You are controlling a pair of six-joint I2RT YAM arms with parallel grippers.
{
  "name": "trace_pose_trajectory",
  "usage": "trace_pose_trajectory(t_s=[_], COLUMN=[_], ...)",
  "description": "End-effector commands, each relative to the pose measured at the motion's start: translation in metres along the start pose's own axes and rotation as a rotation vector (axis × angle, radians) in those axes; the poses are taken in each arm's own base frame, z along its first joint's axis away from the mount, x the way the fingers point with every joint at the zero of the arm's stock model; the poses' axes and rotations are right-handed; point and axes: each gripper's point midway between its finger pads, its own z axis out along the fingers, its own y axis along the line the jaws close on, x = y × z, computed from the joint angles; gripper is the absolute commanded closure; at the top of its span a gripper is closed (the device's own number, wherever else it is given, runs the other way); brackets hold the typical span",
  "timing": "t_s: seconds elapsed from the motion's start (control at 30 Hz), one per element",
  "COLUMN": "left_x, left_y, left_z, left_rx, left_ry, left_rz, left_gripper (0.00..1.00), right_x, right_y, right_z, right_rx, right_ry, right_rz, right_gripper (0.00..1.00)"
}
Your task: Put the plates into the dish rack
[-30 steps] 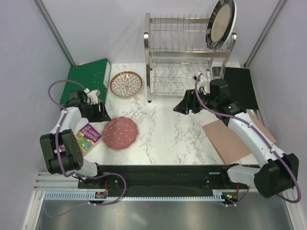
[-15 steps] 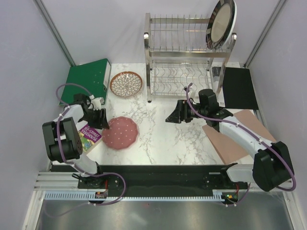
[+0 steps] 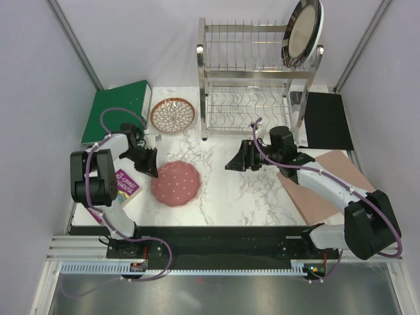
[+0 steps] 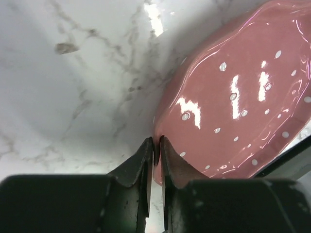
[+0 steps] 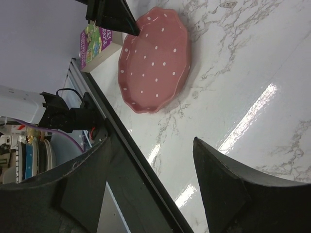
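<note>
- One white marble worktop carries everything, with both arms reaching over it from the near edge
- Dish rack: a tall, two-tier wire rack of shiny steel, standing at the far edge, right of the middle
- Green binder: lies flat in the far left corner
- Brown board: lies flat at the right edge, partly under the right arm
- Black mat: lies at the right edge, between the board and the far right corner, just beside the rack
- Dark-rimmed plate: stands on edge in the rack's upper tier, at its right end
- Pink plate: white-dotted, on the worktop towards the near left corner, well apart from the rack; the right wrist camera shows it across bare marble
- Petal plate: brown and white, lies flat near the far edge, between the binder and the rack
- Book: purple cover, at the left edge, just beside the pink plate
- Right gripper: low over the middle of the worktop, fingers spread wide and holding nothing
- Left gripper: at the pink plate's left rim, fingers drawn narrow and pinching that rim between their tips
</note>
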Motion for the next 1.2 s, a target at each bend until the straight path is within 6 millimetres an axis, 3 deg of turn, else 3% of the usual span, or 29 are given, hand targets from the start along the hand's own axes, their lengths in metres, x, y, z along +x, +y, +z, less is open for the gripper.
trace_pose_trajectory(t_s=[0.0,0.13,0.23,0.27,0.5,0.6,0.73,0.9,1.17], left_x=[-0.016,-0.033,-0.048,-0.05,-0.068,-0.066,-0.056,-0.04,-0.028], left_y=[-0.034,-0.045,-0.055,-0.071,-0.117,-0.127,-0.136,-0.138,-0.138], left_z=[0.005,0.012,0.016,0.022,0.032,0.034,0.032,0.038,0.047], left_rx=[0.136,0.2,0.235,0.251,0.33,0.345,0.383,0.409,0.429], left_ry=[0.004,-0.036,-0.066,-0.047,-0.012,-0.002,0.004,0.024,0.051], left_rz=[-0.106,-0.211,-0.216,-0.176,-0.141,-0.143,-0.168,-0.195,-0.206], left_gripper=[0.84,0.89,0.92,0.92,0.93,0.93,0.94,0.98,0.98], right_x=[0.003,0.012,0.006,0.006,0.023,0.034,0.065,0.085,0.052], right_y=[-0.003,-0.017,-0.018,-0.019,-0.023,-0.037,-0.073,-0.095,-0.091], right_z=[0.001,0.009,0.008,0.007,-0.007,-0.01,-0.011,0.002,0.037], right_rx=[0.002,0.023,0.042,0.049,0.084,0.143,0.219,0.234,0.109], right_ry=[-0.01,0.014,0.004,0.008,0.03,0.025,0.045,0.07,0.03], right_rz=[-0.023,-0.009,-0.046,-0.059,-0.078,-0.04,0.115,0.204,0.231], right_gripper=[0.25,0.26,0.26,0.26,0.26,0.24,0.23,0.24,0.24])
